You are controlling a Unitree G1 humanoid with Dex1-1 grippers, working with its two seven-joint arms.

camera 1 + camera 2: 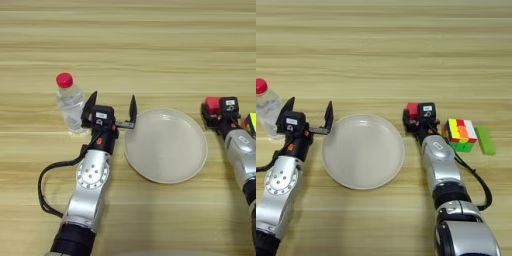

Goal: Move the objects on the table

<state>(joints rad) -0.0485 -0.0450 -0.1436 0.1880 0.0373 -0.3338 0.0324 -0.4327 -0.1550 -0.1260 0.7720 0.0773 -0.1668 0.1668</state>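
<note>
Cube (pixel 413 110) sits pinched in your right jaws (pixel 417 116); it could slip. Left jaws (pixel 111 109), spread, may topple the bottle (pixel 70 102).
</note>
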